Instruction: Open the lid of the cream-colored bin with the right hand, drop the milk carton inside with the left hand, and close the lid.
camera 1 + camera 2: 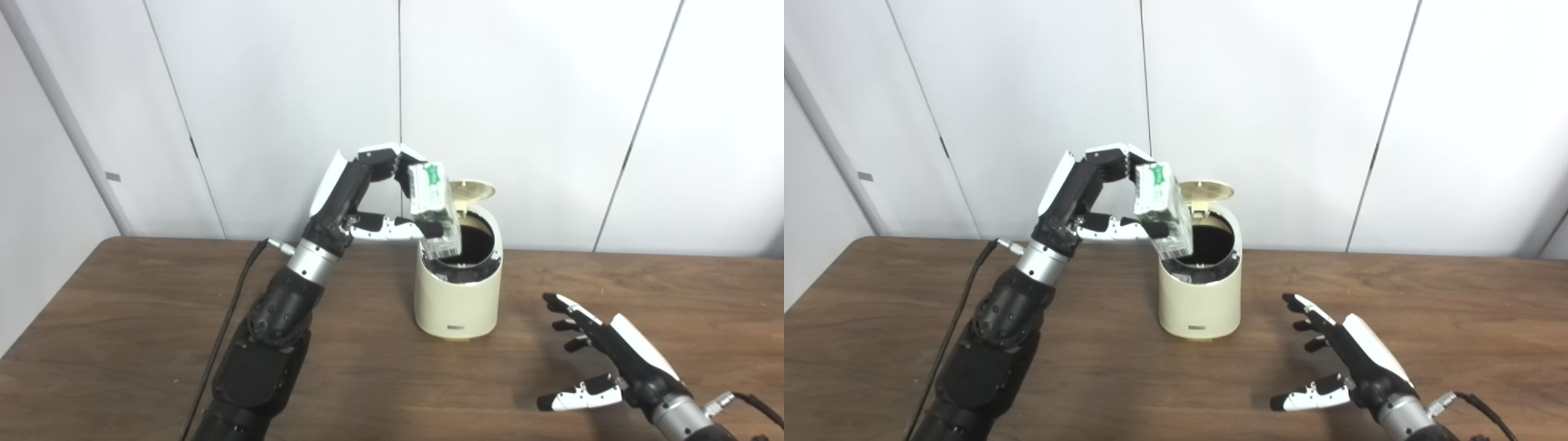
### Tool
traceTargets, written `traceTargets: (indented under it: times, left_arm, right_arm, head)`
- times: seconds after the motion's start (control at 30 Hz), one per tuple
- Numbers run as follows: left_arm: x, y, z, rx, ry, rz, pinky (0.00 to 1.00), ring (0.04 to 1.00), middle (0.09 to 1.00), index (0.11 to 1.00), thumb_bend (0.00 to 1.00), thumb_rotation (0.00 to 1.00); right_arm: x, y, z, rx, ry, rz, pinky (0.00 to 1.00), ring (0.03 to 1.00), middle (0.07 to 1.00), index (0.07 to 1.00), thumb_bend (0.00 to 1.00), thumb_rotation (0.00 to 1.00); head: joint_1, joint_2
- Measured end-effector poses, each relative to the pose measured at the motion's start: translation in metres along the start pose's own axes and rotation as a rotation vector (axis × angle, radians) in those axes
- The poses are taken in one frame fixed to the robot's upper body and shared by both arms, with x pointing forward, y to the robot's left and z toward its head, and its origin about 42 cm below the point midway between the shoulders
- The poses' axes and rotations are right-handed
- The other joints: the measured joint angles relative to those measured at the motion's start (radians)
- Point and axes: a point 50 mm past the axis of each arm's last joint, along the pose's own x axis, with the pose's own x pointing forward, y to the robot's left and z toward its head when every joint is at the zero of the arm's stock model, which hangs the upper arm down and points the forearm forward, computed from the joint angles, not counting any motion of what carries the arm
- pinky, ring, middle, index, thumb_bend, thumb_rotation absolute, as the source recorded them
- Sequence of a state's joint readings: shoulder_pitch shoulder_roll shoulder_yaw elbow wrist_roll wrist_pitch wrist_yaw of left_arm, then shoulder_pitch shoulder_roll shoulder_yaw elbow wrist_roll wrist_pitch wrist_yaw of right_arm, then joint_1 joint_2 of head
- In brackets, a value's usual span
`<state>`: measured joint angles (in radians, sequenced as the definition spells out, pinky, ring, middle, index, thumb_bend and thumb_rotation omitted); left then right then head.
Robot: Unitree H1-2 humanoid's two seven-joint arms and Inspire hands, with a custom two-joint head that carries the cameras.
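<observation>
Two robot hands are working over the brown tabletop, and only one is carrying anything. The left robot hand is pinching the milk carton between its thumb below and its curled fingers above, holding the carton nearly upright with its top leaning a little away from the opening. The carton's lower end is hanging just above the near-left rim of the cream-colored bin, and it probably still needs to move further inward so that a release lets it fall into the dark opening rather than onto the rim. The lid is standing raised at the far side of the bin, apparently tipped back on a rear hinge, leaving the mouth clear for the drop. The right robot hand is hovering low over the tabletop, well apart from the bin on its right, with fingers spread and holding nothing; this position is likely keeping it out of the carton's path while remaining near enough to close the lid afterwards. The inside of the bin is reading only as a black cavity, so its contents cannot be made out. The carton's print is blurred beyond green markings, and the small label at the bin's base is illegible. The right forearm is cut off by the bottom edge.
</observation>
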<state>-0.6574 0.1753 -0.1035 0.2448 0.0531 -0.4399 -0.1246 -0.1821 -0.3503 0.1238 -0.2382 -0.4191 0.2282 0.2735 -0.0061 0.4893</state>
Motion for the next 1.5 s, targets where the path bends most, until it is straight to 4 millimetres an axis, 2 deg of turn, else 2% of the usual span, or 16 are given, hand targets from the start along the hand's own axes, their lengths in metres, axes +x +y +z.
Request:
traceTargets:
  times: [0.3, 0.73, 1.13, 1.5]
  left_arm:
    - [0.0, -0.016, -0.013, 0.052, 0.05, -0.033, 0.43, 0.446, 0.506, 0.5, 0.5, 0.0]
    - [0.003, -0.026, -0.023, 0.151, 0.062, -0.013, 0.43, 0.443, 0.507, 0.502, 0.5, 0.0]
    - [0.005, -0.037, -0.031, 0.401, -0.061, 0.057, 0.42, 0.433, 0.494, 0.521, 0.5, 0.0]
    - [0.004, -0.05, -0.035, 0.44, -0.129, 0.082, 0.43, 0.437, 0.485, 0.526, 0.5, 0.0]
  right_arm:
    - [0.001, 0.002, 0.001, -0.003, 0.004, -0.003, 0.7, 0.828, 0.907, 0.929, 0.77, 0.14]
    - [0.001, 0.004, 0.002, 0.003, 0.012, -0.005, 0.71, 0.837, 0.908, 0.934, 0.77, 0.16]
    - [0.0, 0.004, 0.002, 0.003, 0.027, -0.005, 0.7, 0.839, 0.914, 0.935, 0.77, 0.18]
    - [-0.001, 0.004, 0.003, 0.003, 0.022, -0.007, 0.71, 0.835, 0.909, 0.933, 0.77, 0.17]
  head:
    - [-0.015, 0.002]
    - [-0.031, 0.003]
    - [-0.038, 0.002]
    - [-0.041, 0.008]
